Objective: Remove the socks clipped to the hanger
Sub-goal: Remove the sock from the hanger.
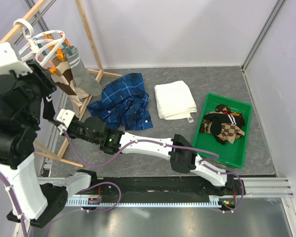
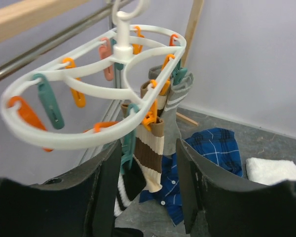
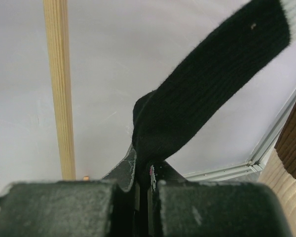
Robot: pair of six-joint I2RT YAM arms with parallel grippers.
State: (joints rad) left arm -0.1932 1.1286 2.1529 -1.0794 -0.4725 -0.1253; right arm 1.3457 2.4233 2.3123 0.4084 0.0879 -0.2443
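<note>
Right gripper (image 3: 142, 185) clenches black sock (image 3: 212, 79), cut off at upper right; left gripper (image 2: 148, 150) gapes, released, beneath the hanger (image 2: 89, 94).

Legible text: none in any view.
Small white tag (image 1: 190, 118) on the folded white towel (image 1: 174, 99): sits at the near corner, print too small to read.
White plastic round hanger (image 2: 122, 48): no marking legible.
Black knitted sock (image 3: 207, 84): no lettering legible.
Green plastic tray (image 1: 229, 150): no label legible.
</note>
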